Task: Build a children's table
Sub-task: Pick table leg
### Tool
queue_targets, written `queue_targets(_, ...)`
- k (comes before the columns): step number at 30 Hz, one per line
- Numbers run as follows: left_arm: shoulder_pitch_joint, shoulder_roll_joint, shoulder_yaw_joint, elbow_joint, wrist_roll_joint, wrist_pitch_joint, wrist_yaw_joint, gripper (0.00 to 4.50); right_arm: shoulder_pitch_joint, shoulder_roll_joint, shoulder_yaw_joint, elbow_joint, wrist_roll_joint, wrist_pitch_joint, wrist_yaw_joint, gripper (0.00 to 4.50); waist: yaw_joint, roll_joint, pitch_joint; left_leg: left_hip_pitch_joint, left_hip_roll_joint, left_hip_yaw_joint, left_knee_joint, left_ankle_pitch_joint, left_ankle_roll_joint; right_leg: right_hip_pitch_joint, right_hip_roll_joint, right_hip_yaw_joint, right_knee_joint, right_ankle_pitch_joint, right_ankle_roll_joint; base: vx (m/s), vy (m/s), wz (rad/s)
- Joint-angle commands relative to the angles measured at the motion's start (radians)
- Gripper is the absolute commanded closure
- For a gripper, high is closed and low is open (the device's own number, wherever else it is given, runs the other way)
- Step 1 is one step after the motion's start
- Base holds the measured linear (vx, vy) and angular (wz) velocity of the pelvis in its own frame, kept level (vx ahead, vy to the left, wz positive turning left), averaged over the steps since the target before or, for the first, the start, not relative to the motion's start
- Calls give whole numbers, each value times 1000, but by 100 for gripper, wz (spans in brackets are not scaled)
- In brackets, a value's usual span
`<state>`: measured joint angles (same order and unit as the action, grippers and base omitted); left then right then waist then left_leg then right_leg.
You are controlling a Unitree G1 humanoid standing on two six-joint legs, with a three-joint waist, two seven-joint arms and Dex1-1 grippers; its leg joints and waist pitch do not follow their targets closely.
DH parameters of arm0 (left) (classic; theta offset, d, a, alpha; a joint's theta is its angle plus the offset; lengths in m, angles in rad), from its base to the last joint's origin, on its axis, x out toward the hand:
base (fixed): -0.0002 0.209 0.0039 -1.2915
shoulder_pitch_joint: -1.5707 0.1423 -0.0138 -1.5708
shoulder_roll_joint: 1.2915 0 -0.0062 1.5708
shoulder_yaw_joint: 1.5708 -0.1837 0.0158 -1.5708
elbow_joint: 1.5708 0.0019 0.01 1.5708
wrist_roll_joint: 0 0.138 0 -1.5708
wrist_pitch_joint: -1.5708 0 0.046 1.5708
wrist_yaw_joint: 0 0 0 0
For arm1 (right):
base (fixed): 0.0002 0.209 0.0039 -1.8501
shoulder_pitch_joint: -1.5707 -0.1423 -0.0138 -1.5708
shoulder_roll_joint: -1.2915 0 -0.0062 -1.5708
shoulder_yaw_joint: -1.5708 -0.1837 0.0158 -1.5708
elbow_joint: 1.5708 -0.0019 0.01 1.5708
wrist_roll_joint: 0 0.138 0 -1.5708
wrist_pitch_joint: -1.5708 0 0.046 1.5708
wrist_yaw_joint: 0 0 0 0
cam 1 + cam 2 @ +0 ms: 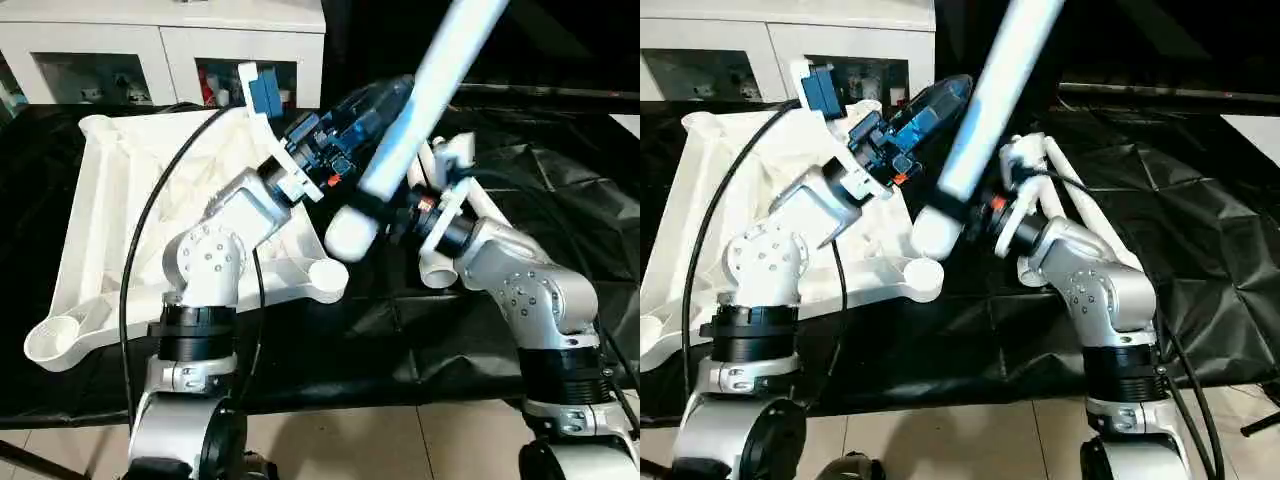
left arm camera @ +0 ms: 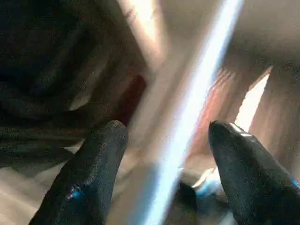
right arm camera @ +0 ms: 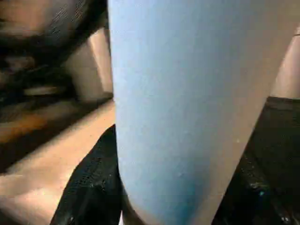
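1. White plastic tabletop (image 1: 120,190): lies ribbed underside up on the bench (image 1: 560,190), which is draped in black sheeting, on the robot's left half. Round corner sockets face up; the near one (image 1: 328,274) sits empty, just below the lifted leg's end.
2. White tubular leg (image 1: 420,110): held tilted in the air, its rounded lower end near that empty socket and not yet in it; upper end runs out of frame.
3. Right pincer (image 1: 385,212): clamped on the leg close to its lower end; the right wrist view has the tube between the black fingers (image 3: 91,187).
4. Left pincer (image 2: 168,154): fingers spread apart, with the leg passing between them untouched; nothing gripped.
5. Further legs (image 1: 1065,185): white tubes lying on the sheeting behind the right arm; count uncertain.
6. White glass-door cabinet (image 1: 160,50): behind the bench, no part of the job.
7. Step in hand (judgement): fitting a leg to a corner socket.
8. Next move (judgement): bring the leg upright, centre its end over the socket, press down; the free pincer could steady the tube.
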<state>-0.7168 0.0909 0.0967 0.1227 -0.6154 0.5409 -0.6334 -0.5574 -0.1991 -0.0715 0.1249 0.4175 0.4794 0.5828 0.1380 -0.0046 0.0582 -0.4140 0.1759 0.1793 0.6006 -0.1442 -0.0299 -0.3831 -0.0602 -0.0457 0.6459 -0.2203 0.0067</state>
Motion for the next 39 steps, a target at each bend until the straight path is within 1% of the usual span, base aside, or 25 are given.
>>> queue_targets(1,20,84,-125,65,207,-73,14,122,-3,-18,-13,25,-45,-33,-37,258,-8,-7,-72,43,53,-26,-78,-247,-75,32,-81,47,-101,-179,-102,0,0,0)
queue_targets(2,40,193,-240,122,356,-158,-44,88,13,-31,-18,35,-48,-18,-36,259,-7,-5,-74,45,52,-26,-79,-241,-78,33,-82,47,-93,-188,-85,0,0,0)
queue_targets(3,40,193,-240,122,356,-158,-44,88,13,-31,-18,35,-48,-18,-36,259,-3,-2,-72,45,52,-30,-81,-243,-70,29,-82,48,-101,-208,-65,0,0,0)
queue_targets(4,50,232,-274,137,388,-180,-89,88,22,-40,-9,39,-57,-11,-33,259,-9,-2,-74,43,53,-28,-83,-241,-82,31,-82,48,-91,-196,-68,0,0,0)
queue_targets(5,57,252,-289,140,391,-185,-129,84,28,-44,1,42,-67,-15,-34,259,-7,4,-77,48,56,-27,-82,-226,-85,27,-82,47,-88,-156,-83,0,0,0)
queue_targets(7,74,323,-365,182,433,-227,-253,57,48,-50,35,51,-93,-24,-34,259,-4,2,-76,45,52,-25,-79,-204,-78,25,-82,46,-86,-118,-119,0,0,0)
queue_targets(8,75,343,-394,207,457,-252,-275,48,51,-48,43,61,-102,-39,-37,259,-6,8,-78,49,52,-22,-77,-209,-82,23,-82,45,-78,-89,-139,0,0,0)
queue_targets(10,69,371,-440,261,502,-296,-304,44,51,-41,47,74,-107,-52,-40,259,-8,7,-77,47,52,-22,-79,-227,-83,24,-83,46,-78,-79,-156,0,0,0)
queue_targets(11,72,402,-480,295,514,-292,-379,44,54,-37,50,75,-108,-54,-38,259,-8,8,-77,48,53,-22,-79,-239,-84,24,-85,46,-77,-82,-166,0,0,0)
queue_targets(12,74,421,-498,309,511,-277,-431,44,57,-35,53,71,-107,-54,-36,259,-7,15,-76,51,53,-22,-80,-255,-87,20,-86,47,-81,-101,-168,0,0,0)
queue_targets(13,74,422,-499,310,512,-277,-432,44,57,-35,53,71,-107,-53,-36,259,-9,12,-75,49,52,-22,-81,-258,-88,22,-86,47,-78,-104,-171,0,0,0)
queue_targets(14,72,433,-511,331,521,-285,-457,44,61,-35,55,65,-106,-52,-36,259,-12,21,-74,54,53,-22,-82,-287,-98,18,-84,47,-81,-115,-174,0,0,0)
queue_targets(15,68,436,-514,354,537,-303,-475,44,64,-35,55,62,-107,-52,-36,259,-12,18,-74,54,53,-23,-83,-300,-100,20,-86,48,-81,-118,-182,0,0,0)
queue_targets(16,56,431,-513,392,563,-325,-453,44,70,-37,57,54,-104,-46,-30,259,-11,25,-74,56,55,-23,-83,-310,-105,18,-88,48,-80,-124,-186,0,0,0)
queue_targets(18,34,424,-513,454,597,-362,-421,44,79,-40,61,43,-101,-40,-21,259,-11,21,-72,58,55,-24,-84,-346,-107,18,-90,50,-86,-162,-182,0,0,0)
queue_targets(21,5,414,-508,531,599,-381,-428,44,91,-40,66,36,-103,-41,-15,259,-10,21,-72,59,56,-26,-85,-355,-110,17,-92,49,-87,-173,-188,0,0,0)
queue_targets(22,0,413,-507,545,594,-374,-436,44,94,-39,67,32,-103,-40,-14,259,-9,24,-71,57,57,-27,-85,-359,-111,17,-94,50,-87,-177,-192,0,0,0)
queue_targets(23,-3,413,-502,547,579,-353,-465,73,97,-39,69,28,-102,-39,-14,259,-9,21,-72,58,58,-28,-85,-365,-112,19,-95,49,-86,-179,-197,0,0,0)
queue_targets(26,0,405,-475,521,543,-287,-491,84,100,-40,72,26,-103,-39,-13,259,-10,21,-71,57,57,-26,-85,-355,-105,18,-96,50,-85,-178,-207,0,0,0)
queue_targets(30,-2,399,-456,514,534,-241,-503,126,102,-40,74,22,-102,-38,-11,259,-12,21,-71,55,57,-25,-83,-339,-92,19,-94,49,-84,-159,-218,0,0,0)
queue_targets(31,-5,397,-450,519,530,-238,-508,125,103,-40,74,21,-102,-37,-11,259,-12,20,-71,55,57,-25,-84,-338,-91,19,-94,49,-84,-158,-219,0,0,0)
queue_targets(34,-8,392,-435,529,524,-241,-501,168,102,-40,79,22,-100,-38,-2,259,-14,21,-70,55,57,-25,-84,-336,-88,20,-94,49,-85,-158,-221,0,0,0)
queue_targets(36,-10,389,-425,529,517,-237,-501,171,102,-41,81,19,-98,-37,3,259,-14,21,-69,55,57,-26,-84,-343,-88,19,-94,50,-86,-169,-218,0,0,0)
queue_targets(37,-7,391,-423,523,516,-232,-504,175,103,-41,81,18,-99,-37,4,259,-15,17,-70,55,57,-26,-85,-343,-88,20,-94,50,-87,-173,-216,0,0,0)
queue_targets(39,2,398,-424,505,522,-220,-510,202,104,-42,80,14,-98,-33,5,259,-17,20,-68,56,58,-26,-85,-349,-89,18,-95,50,-88,-188,-215,0,0,0)
